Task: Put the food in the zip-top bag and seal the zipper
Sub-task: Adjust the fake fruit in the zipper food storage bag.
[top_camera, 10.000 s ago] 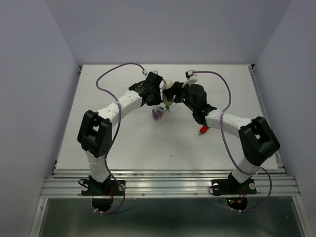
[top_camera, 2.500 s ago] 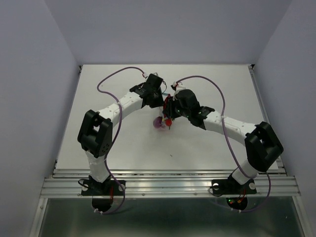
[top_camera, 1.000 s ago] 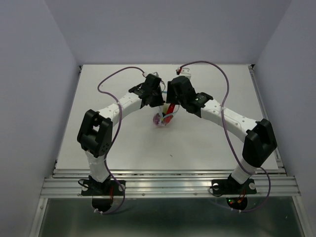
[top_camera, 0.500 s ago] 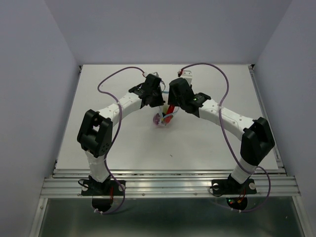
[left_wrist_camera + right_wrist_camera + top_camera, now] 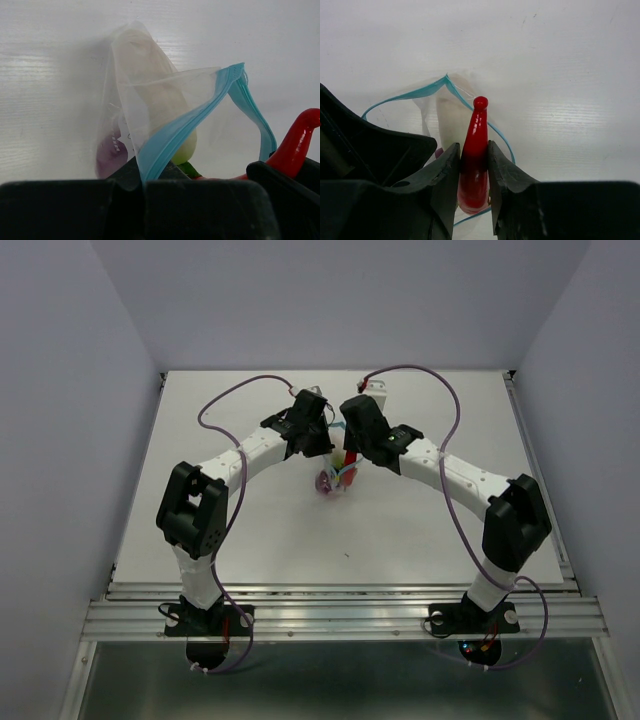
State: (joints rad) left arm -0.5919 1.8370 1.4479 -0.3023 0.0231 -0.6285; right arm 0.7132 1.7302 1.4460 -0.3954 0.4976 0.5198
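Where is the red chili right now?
In the right wrist view, the red chili is pinched in the right gripper, its tip at the open mouth of the zip-top bag.

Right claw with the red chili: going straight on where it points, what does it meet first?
Probably the open zip-top bag: the chili held by the right claw points between its blue zipper lips, toward the white radish inside. Depth is unclear.

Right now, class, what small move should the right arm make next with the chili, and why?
Probably lower the right gripper so the red chili slides tip-first into the open mouth of the bag. The left gripper pinches the blue zipper, holding that mouth open; the chili's tip points at it, and the radish and purple ball are inside.
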